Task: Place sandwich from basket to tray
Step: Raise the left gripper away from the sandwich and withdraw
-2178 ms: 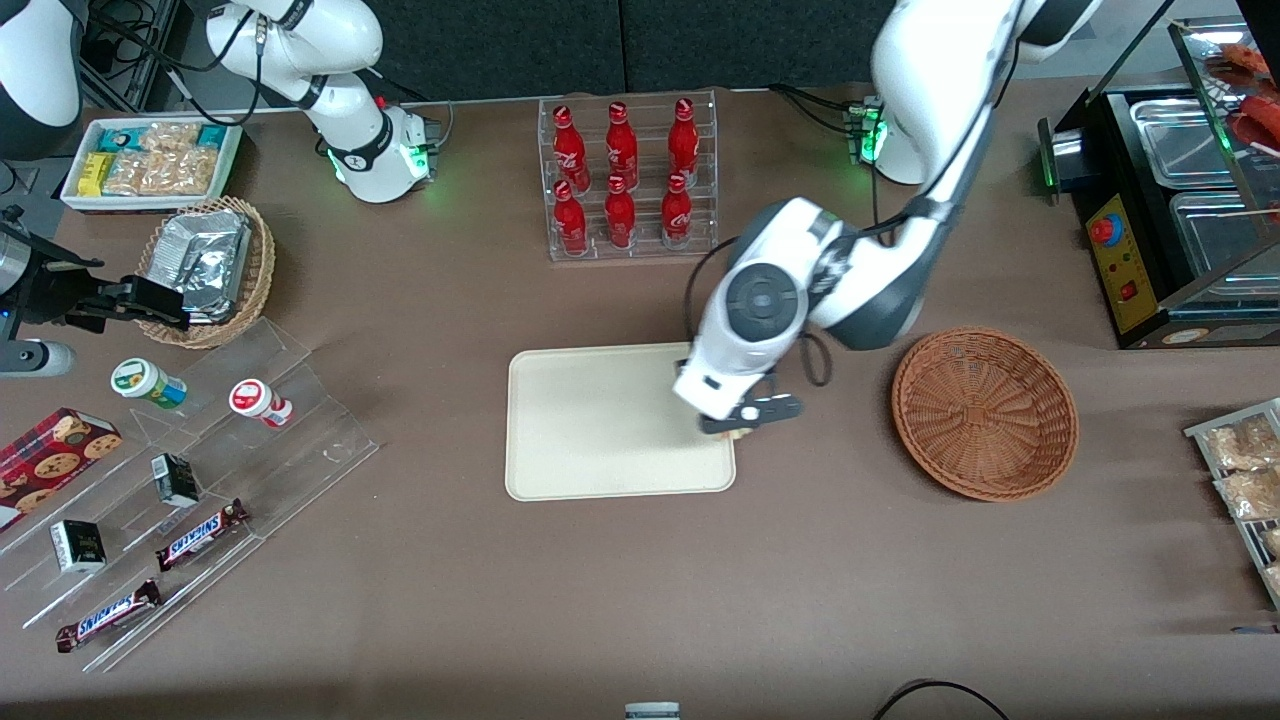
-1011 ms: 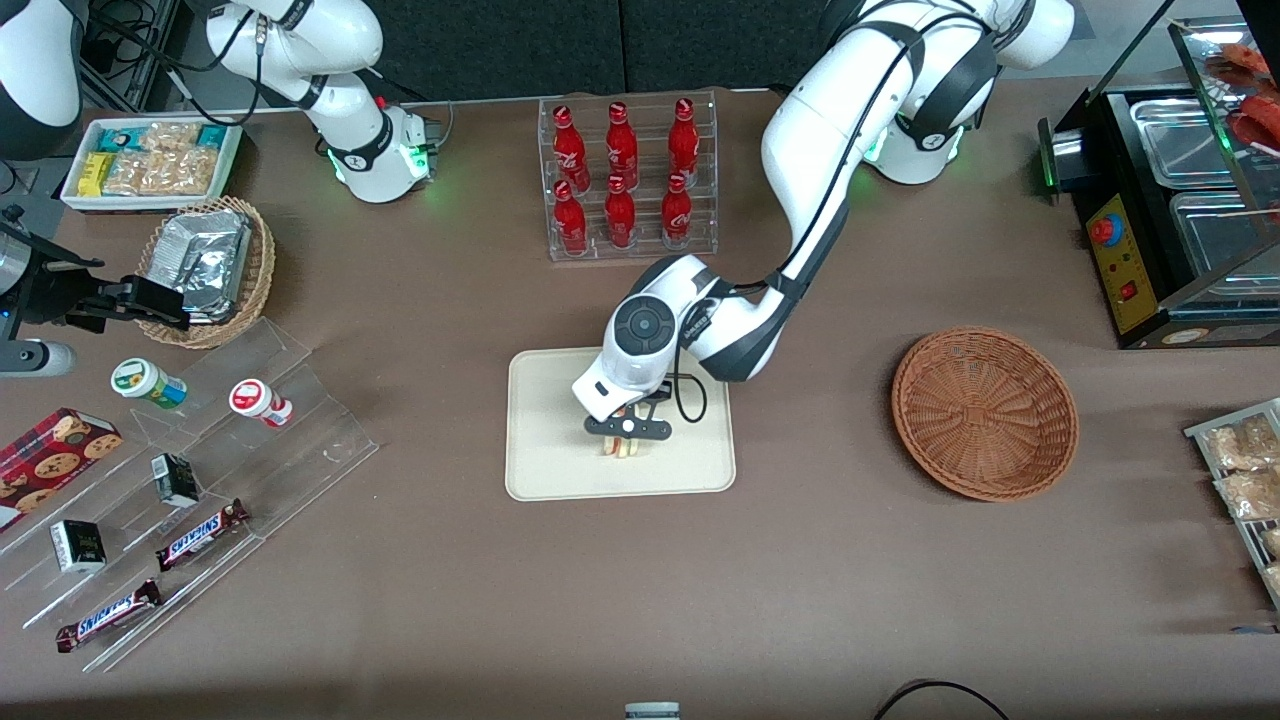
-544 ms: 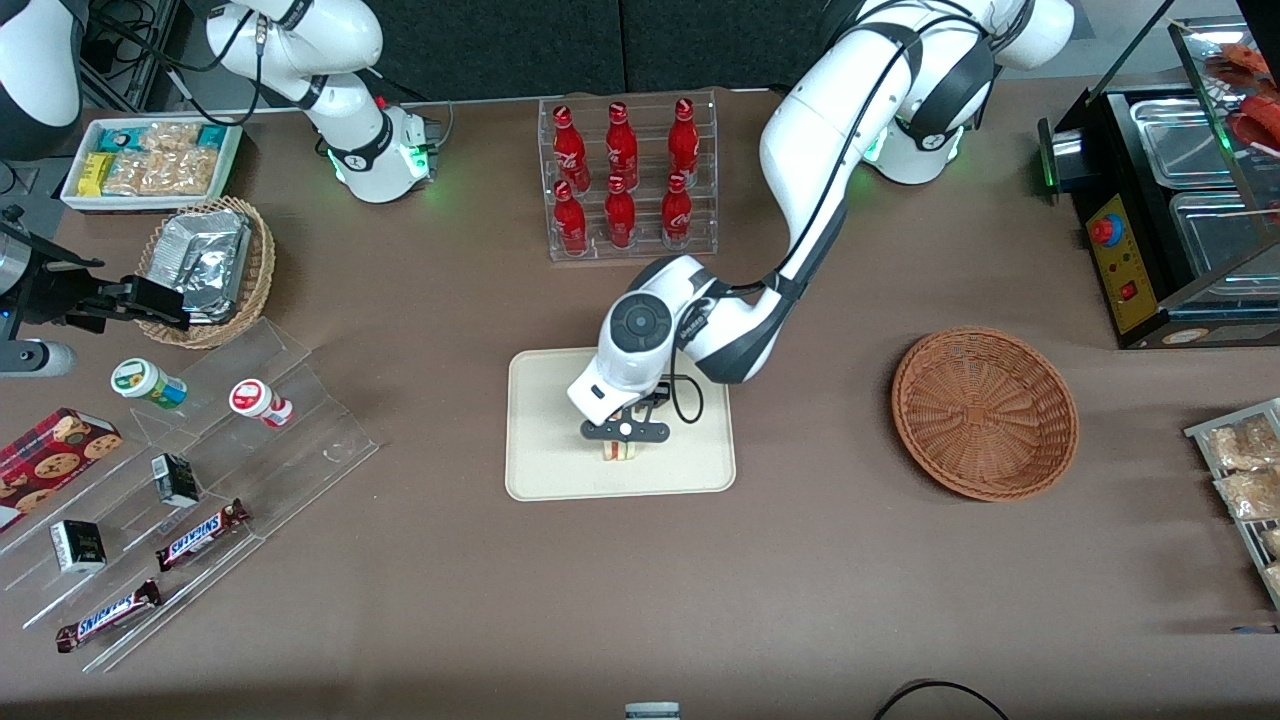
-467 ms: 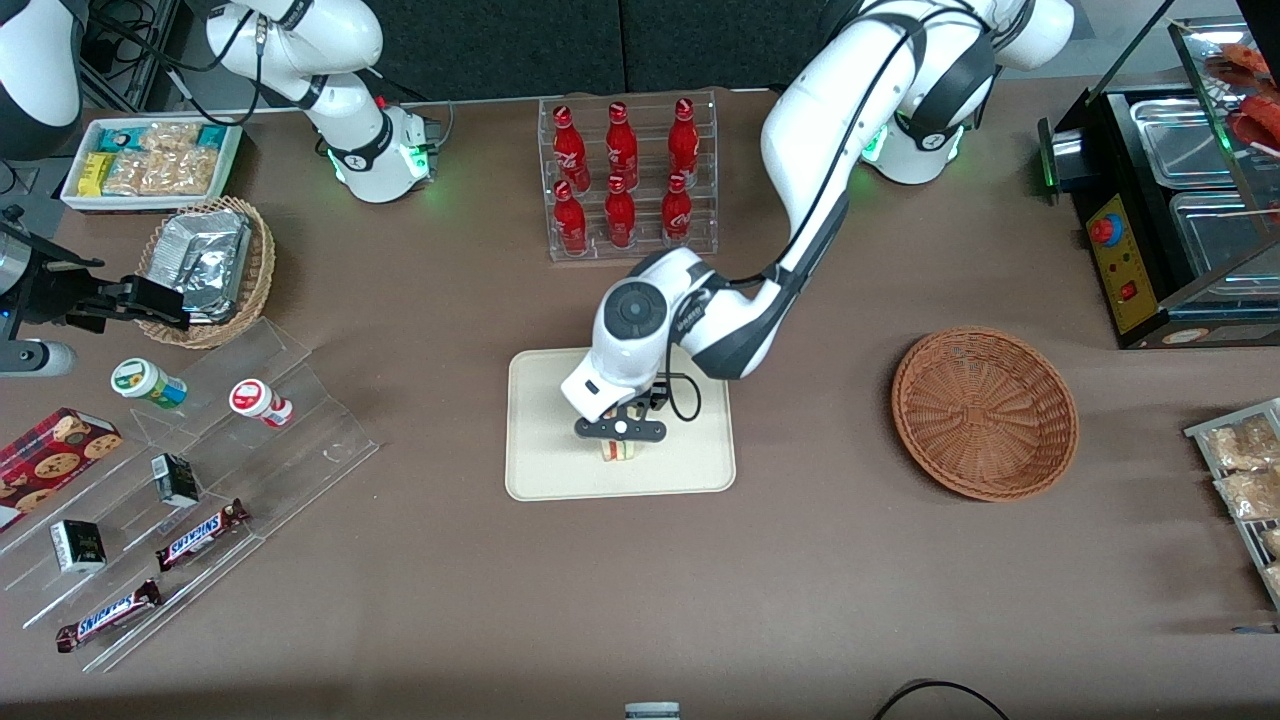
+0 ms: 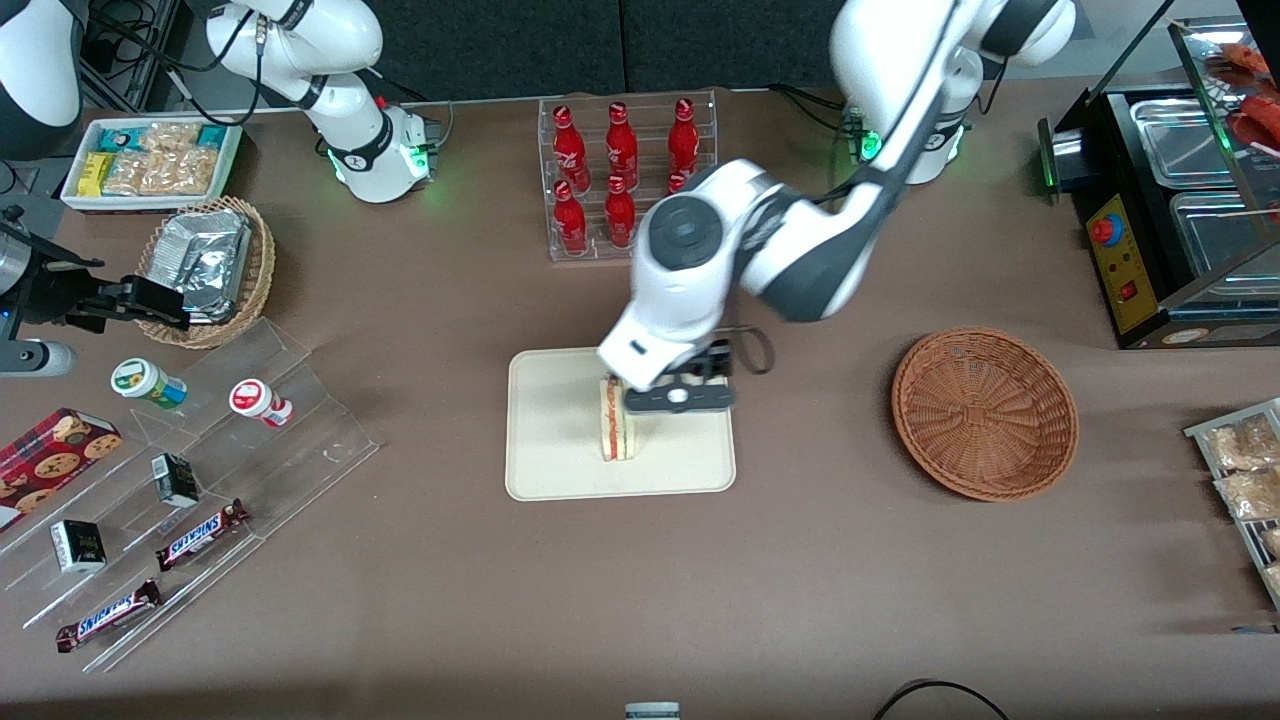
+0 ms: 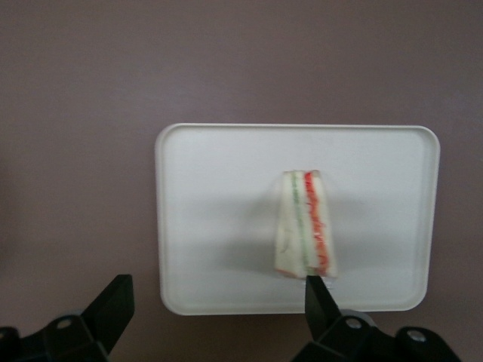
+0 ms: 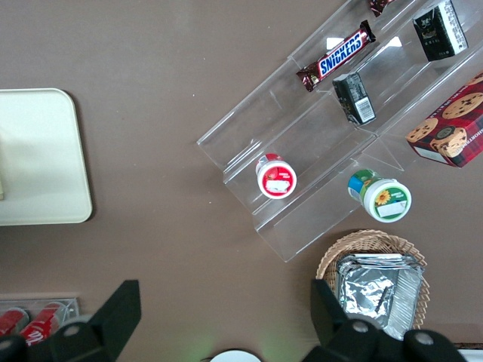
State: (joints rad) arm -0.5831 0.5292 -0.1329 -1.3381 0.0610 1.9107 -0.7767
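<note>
The sandwich, a pale bread wedge with red and green filling, stands on its edge on the cream-white tray. My left gripper hangs open and empty above the tray, raised clear of the sandwich and beside it toward the basket. In the left wrist view the sandwich sits on the tray, and the gripper has its two dark fingers spread wide with nothing between them. The reddish-brown wicker basket is empty and lies toward the working arm's end of the table.
A clear rack of red bottles stands farther from the front camera than the tray. A tan wicker basket with foil packets, a clear stepped shelf with snacks and a white snack box lie toward the parked arm's end. A black food warmer stands past the basket.
The gripper was shut on the sandwich low over the tray. It has let go, opened and risen, leaving the sandwich standing on the tray.
</note>
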